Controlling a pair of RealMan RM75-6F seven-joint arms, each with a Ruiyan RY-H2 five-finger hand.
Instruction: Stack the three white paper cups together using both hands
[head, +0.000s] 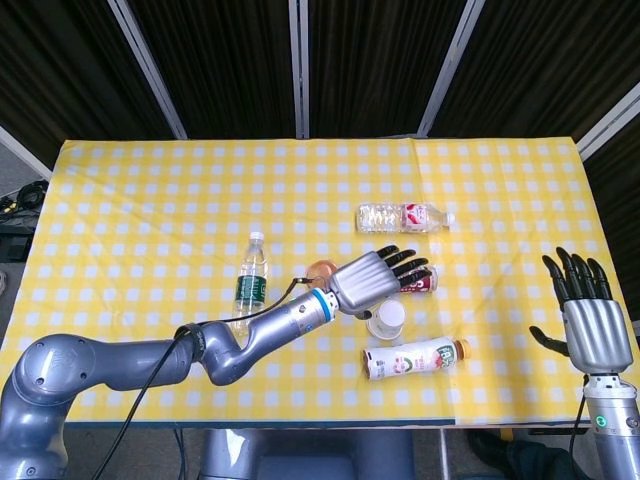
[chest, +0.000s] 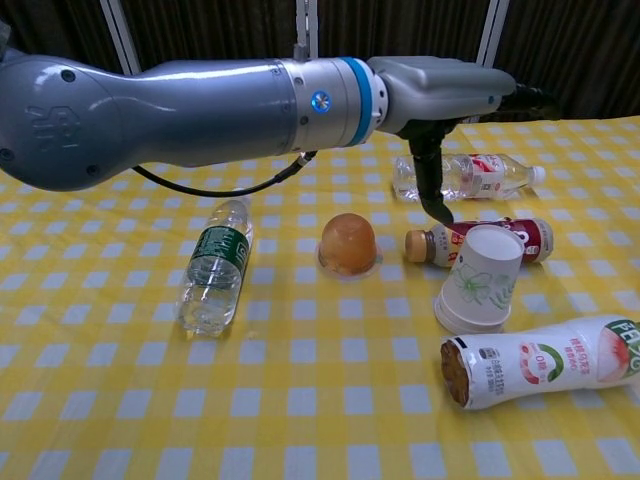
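Observation:
The white paper cups (chest: 481, 281) with a green leaf print stand mouth-down as one nested stack, leaning slightly, on the yellow checked cloth; how many are nested I cannot tell. In the head view the stack (head: 386, 317) shows just in front of my left hand (head: 374, 278). That hand (chest: 440, 84) hovers above and behind the cups with its fingers spread, holding nothing, and its thumb hangs down close to the stack's top. My right hand (head: 589, 322) is raised at the table's right edge, fingers apart and empty.
A peach drink bottle (chest: 545, 360) lies right in front of the cups and a small red-label bottle (chest: 523, 239) lies just behind them. An orange jelly cup (chest: 348, 243), a green-label water bottle (chest: 213, 270) and a clear bottle (chest: 470, 175) also lie on the cloth.

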